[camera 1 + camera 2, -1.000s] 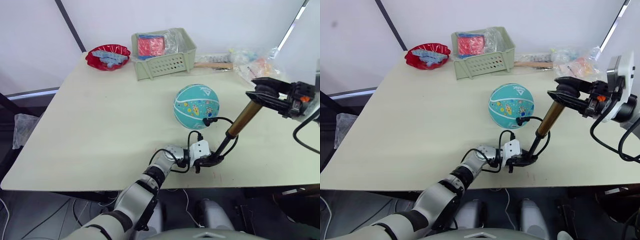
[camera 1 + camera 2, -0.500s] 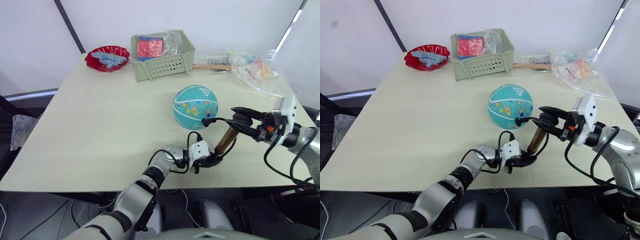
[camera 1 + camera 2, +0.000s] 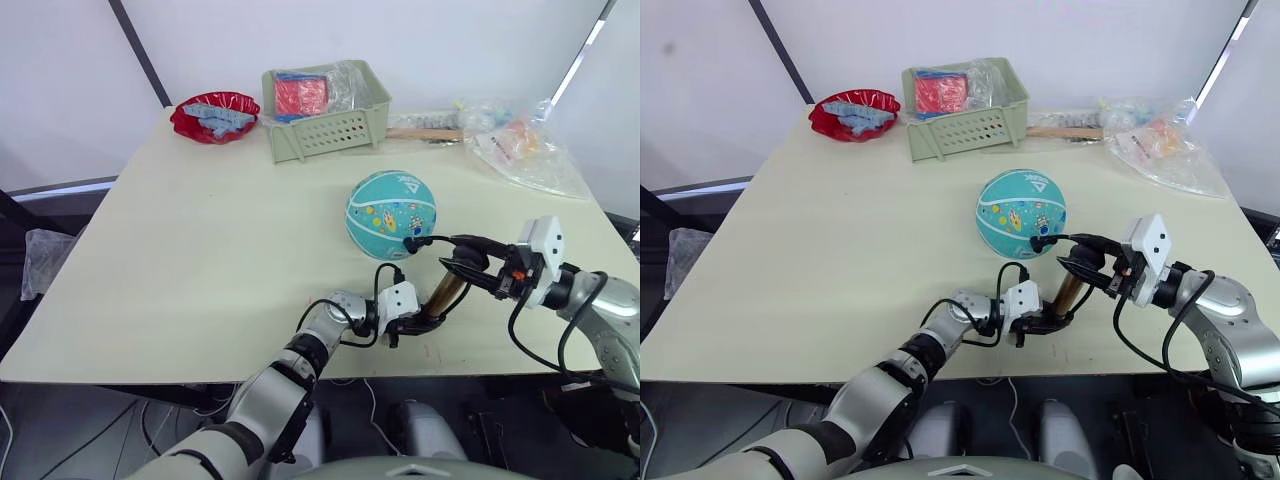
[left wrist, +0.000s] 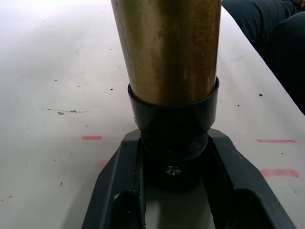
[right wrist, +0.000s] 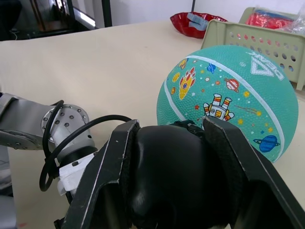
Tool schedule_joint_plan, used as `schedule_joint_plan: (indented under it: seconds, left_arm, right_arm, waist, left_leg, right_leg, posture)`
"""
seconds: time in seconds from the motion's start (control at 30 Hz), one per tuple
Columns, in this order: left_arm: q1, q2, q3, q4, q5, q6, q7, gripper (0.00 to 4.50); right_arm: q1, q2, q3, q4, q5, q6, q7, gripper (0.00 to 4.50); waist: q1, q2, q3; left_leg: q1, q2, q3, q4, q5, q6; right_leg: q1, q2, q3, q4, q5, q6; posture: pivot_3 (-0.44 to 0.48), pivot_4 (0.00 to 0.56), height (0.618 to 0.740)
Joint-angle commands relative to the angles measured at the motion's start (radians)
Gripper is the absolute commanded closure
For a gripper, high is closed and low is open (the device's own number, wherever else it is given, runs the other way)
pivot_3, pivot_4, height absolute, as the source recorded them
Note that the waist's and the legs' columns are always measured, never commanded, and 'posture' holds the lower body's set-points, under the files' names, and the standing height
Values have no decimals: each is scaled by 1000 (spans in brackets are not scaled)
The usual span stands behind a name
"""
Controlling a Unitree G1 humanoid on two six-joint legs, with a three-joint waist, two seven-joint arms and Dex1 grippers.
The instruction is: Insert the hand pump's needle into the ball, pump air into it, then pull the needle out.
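The thin metal needle was too small to make out against the teal rubber ball [image 3: 392, 214]. The right end effector [image 5: 174, 183] covered the slim bronze-gold hand pump's [image 3: 441, 297] black handle, and the left wrist view cut off the pump's upper barrel. Contents of the crinkled clear plastic bags [image 3: 515, 145] stayed unclear.

Silver-grey jointed arms, looping black cables, white wrist blocks; black two-finger left pincer [image 3: 412, 322], right pincer [image 3: 466, 265].
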Motion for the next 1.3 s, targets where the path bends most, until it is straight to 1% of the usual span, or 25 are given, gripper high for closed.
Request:
schedule_joint_plan:
  seconds: [0.03,0.23,0.4,0.6,0.8,0.87,0.93,1.07,1.17,1.3]
  left_arm:
    - [45,34,-18,72,44,48,6,3349]
    - [47,34,-17,72,45,46,4,3349]
    - [46,32,-17,73,46,44,4,3349]
    - [44,31,-17,75,47,44,3,3349]
    - [44,30,-17,74,47,45,1,3349]
    - [44,29,-17,74,47,46,0,3349]
    - [43,27,-18,74,47,46,1,3349]
    - [44,26,-20,73,48,45,2,3349]
    - [42,28,-19,74,47,46,4,3349]
    - [43,29,-18,73,46,46,5,3349]
  right_arm:
    - [-26,-27,-52,-30,66,51,17,2884]
    - [-136,-106,-163,-64,210,170,20,2884]
    - [-225,-147,-247,-48,300,235,-4,2884]
    - [-297,-186,-321,-25,360,274,-24,2884]
    - [-340,-202,-350,-22,392,291,-47,2884]
    - [-324,-200,-341,-33,390,295,-49,2885]
    - [-250,-191,-292,-57,341,281,-24,2884]
    - [-158,-159,-212,-76,271,238,-7,2885]
    - [-107,-118,-125,-59,192,178,0,2885]
    - [-53,-72,-58,-28,115,113,8,2885]
  waist:
    - [1,0,1]
    - [2,4,5]
    - [2,5,7]
    - [2,6,8]
    - [1,6,8]
    - [2,6,8]
    - [2,6,8]
    - [2,6,7]
    - [0,2,2]
    - [0,1,1]
  left_leg:
    - [0,0,0,0,0,0]
    - [-1,-1,0,0,0,0]
    - [-2,-2,0,0,0,0]
    - [-2,-2,0,0,0,0]
    - [-2,-2,0,0,0,0]
    - [-2,-2,0,0,0,0]
    - [-2,-2,0,0,0,0]
    - [-1,-2,0,0,0,0]
    - [0,-1,0,0,0,0]
    - [0,-1,0,0,0,0]
  right_leg:
    - [0,0,0,0,0,0]
    - [0,-1,0,0,0,0]
    - [-1,-1,0,0,0,0]
    - [-1,-1,1,0,0,0]
    - [-1,-1,1,0,0,0]
    - [-1,-1,1,0,0,0]
    - [-1,-1,1,0,0,0]
    - [0,-1,0,0,0,0]
    - [0,-1,1,0,-1,1]
    - [0,0,1,0,-1,1]
  posture:
    - [0,150,735]
    - [0,150,735]
    - [0,150,735]
    - [0,150,735]
    - [0,150,735]
    - [0,150,735]
    - [0,150,735]
    - [0,150,735]
    - [0,150,735]
    - [0,150,735]
